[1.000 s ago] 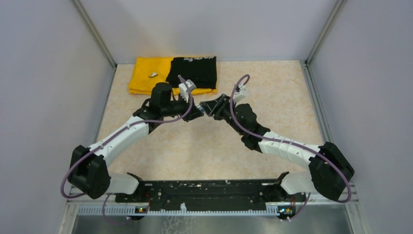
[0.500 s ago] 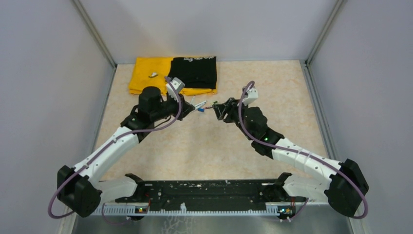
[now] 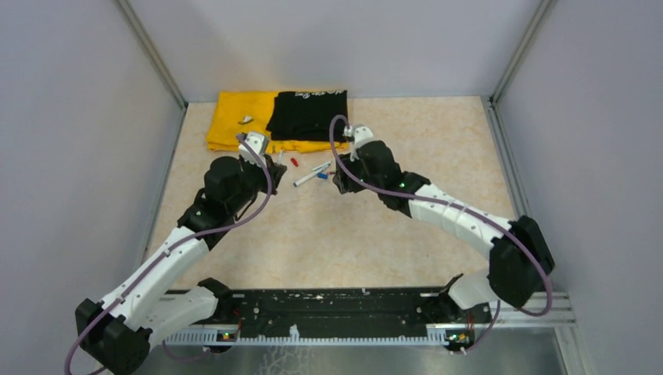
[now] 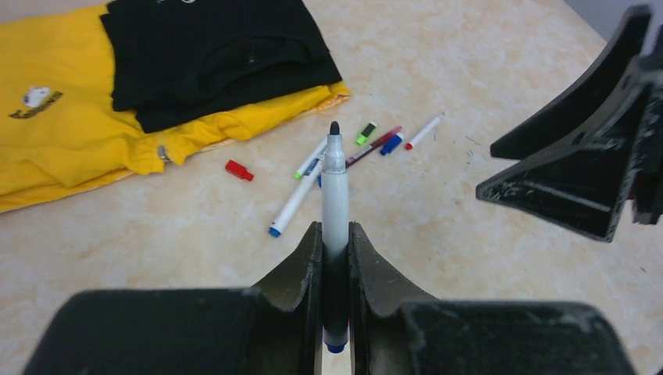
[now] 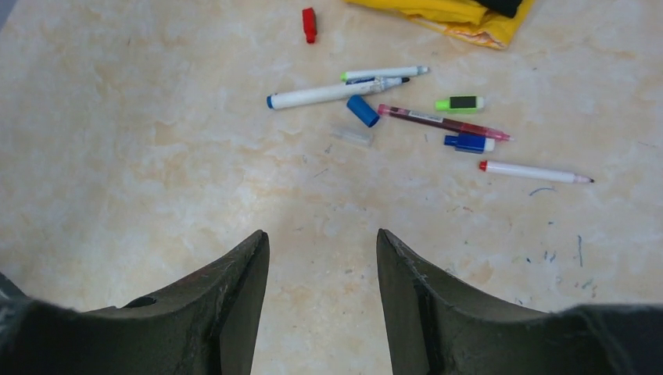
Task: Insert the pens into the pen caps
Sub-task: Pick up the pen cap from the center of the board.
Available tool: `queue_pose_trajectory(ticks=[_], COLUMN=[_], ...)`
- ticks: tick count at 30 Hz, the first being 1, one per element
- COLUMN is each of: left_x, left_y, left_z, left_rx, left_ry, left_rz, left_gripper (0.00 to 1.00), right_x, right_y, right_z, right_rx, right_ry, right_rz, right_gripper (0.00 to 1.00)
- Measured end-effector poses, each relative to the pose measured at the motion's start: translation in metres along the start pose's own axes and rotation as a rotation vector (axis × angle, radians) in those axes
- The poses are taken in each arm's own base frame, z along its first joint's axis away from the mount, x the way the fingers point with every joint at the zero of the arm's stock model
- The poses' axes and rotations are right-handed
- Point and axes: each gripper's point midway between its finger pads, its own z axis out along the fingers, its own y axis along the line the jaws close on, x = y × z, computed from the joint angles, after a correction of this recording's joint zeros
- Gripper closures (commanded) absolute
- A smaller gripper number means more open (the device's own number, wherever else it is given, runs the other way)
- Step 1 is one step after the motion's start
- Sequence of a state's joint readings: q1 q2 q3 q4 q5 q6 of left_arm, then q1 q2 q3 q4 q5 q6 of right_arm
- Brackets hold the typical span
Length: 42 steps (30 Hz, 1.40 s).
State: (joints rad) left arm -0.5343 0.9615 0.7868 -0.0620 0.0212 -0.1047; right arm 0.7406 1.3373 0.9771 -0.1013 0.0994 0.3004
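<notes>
Left claw: clenched on the black-tipped pen, whose white barrel stands straight up the middle of the left wrist frame. The lower barrel shows between the fingers, and a blue end shows near the bottom edge.

Right claw: released, fingers spread, with only bare tabletop between them. In the left wrist frame it is a black wedge cut off by the right edge.

Loose items, upper centre to right of the right wrist frame:
- red cap: at the top, apart from the rest.
- blue-ended white pen: lies nearly level.
- green-tipped pen: thinner, just above the blue-ended one. Whether they touch cannot be told.
- blue cap: just below the blue-ended white pen.
- translucent piece: pale, just below the blue cap, and too faint to identify.
- maroon pen: right of the blue cap, slanting down to the right.
- green cap: just above the maroon pen.
- second blue cap: white at one end, just below the maroon pen.
- red-ended white pen: lowest and furthest right.

Cloths, upper left of the left wrist frame:
- yellow cloth: carries a small white mark too small to read.
- black cloth: folded on top of the yellow one, cut off by the top edge.

Top view: the cluster lies between the two claws, too small to sort piece by piece.
</notes>
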Motion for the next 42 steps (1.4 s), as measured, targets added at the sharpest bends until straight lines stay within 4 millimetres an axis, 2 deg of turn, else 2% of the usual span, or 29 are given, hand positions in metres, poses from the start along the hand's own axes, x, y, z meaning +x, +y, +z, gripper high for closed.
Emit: queue_pose_trajectory(ticks=[4,8,16,24,29,42], left_x=[-0.013,-0.015,-0.024,-0.027,-0.026,-0.025], left_y=[0.014,0.024,0.044,0.048,0.046,0.045], left_z=[-0.008,-0.010,-0.020,-0.025,-0.024,-0.024], left_rx=[-0.082,-0.143,-0.259,-0.284,-0.272,-0.265], left_ry=[-0.050,-0.062,-0.100,-0.115,-0.112,-0.107], left_rz=[0.000,-0.002,-0.009,-0.013,-0.012,-0.011], left_gripper=[1.00,1.00,1.00,1.00,1.00,1.00], right_x=[0.017,0.029,0.033,0.048,0.057,0.058], right_y=[0.008,0.011,0.014,0.006,-0.001,-0.012], right_z=[0.028,0.060,0.110,0.151,0.166,0.186], right_rx=[-0.063,-0.101,-0.133,-0.127,-0.125,-0.124], right_ry=[0.135,0.241,0.327,0.396,0.442,0.466], right_rz=[-0.057,-0.092,-0.159,-0.233,-0.276,-0.314], right_gripper=[0.52,0.57,0.67,0.69,0.69,0.68])
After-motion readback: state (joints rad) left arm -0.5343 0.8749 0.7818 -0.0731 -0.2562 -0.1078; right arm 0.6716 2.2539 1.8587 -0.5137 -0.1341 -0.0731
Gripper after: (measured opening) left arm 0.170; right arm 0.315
